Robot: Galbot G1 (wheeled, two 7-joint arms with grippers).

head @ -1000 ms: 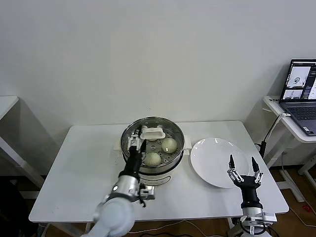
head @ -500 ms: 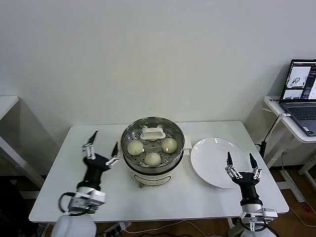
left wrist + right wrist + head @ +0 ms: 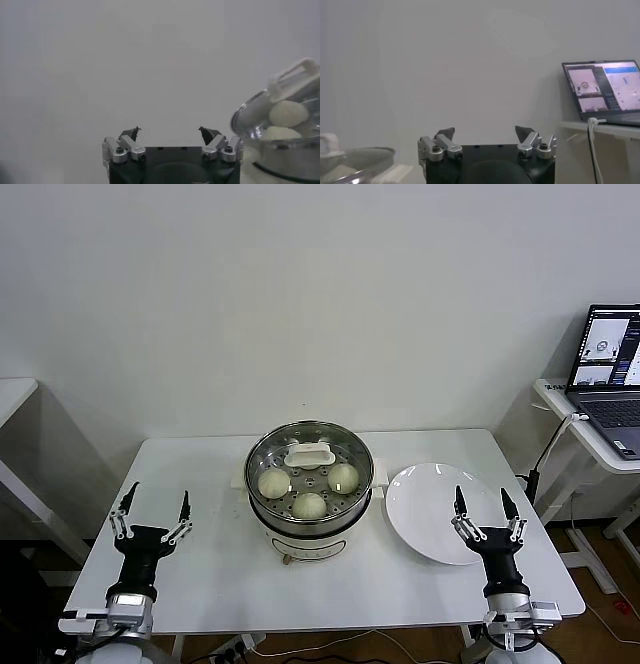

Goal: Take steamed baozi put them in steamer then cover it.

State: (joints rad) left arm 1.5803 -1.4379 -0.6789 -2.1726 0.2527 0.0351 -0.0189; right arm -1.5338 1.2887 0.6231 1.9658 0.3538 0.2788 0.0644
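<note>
The steel steamer (image 3: 310, 519) stands mid-table on its white base. The clear glass cover with a white handle (image 3: 309, 454) sits on it. Three baozi show through the glass: one at the left (image 3: 273, 482), one at the front (image 3: 310, 505), one at the right (image 3: 343, 476). The steamer and cover also show in the left wrist view (image 3: 280, 130). My left gripper (image 3: 151, 512) is open and empty, pointing level toward the back wall over the table's front left. My right gripper (image 3: 481, 509) is open and empty, pointing level toward the back wall at the front right, before the plate.
A flat white plate (image 3: 440, 514) lies right of the steamer, bare. A side table with a laptop (image 3: 608, 374) and a cable stands at the far right. Another table edge (image 3: 15, 399) shows at the far left. A white wall is behind.
My left arm has drawn back from the cover's handle to the table's front left and its gripper now points level toward the back wall with open fingers. The cover stays on the steamer. The right gripper barely moved.
</note>
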